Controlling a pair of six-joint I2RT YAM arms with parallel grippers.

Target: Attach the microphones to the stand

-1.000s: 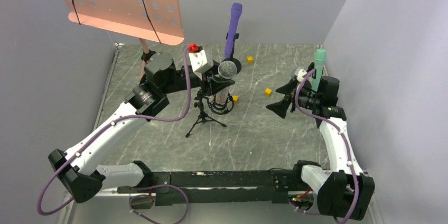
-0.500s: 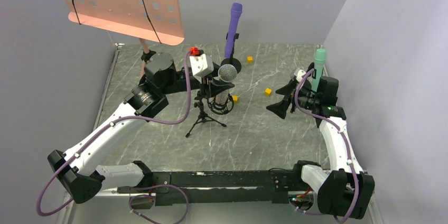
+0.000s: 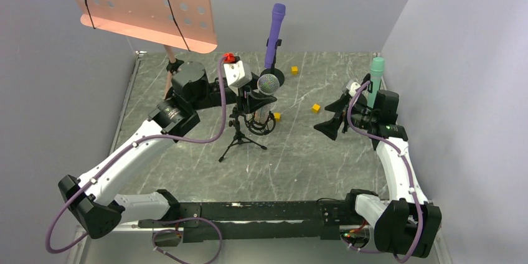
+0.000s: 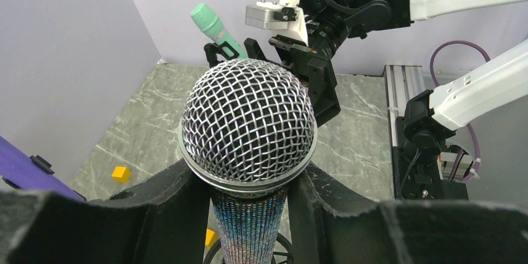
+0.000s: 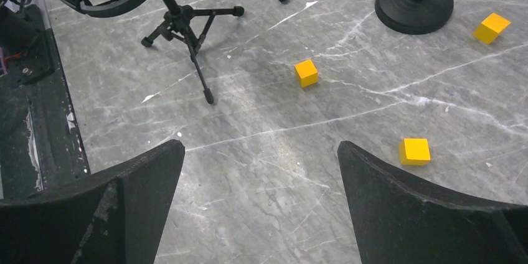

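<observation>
While gripped by left end effector, silver-blue mic upright, head up.

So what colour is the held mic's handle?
Mic handle: glittery silver-blue, clearest in left wrist view.

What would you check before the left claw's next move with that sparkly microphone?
1. Grip: left claw holds the glittery silver-blue microphone just under its mesh head: ok.
2. That microphone stands upright: ok.
3. Its handle sits in the ring of the tripod stand: ok.
4. The right claw is open, empty and well apart: ok.
5. The purple microphone is up on its own stand: ok.
</observation>
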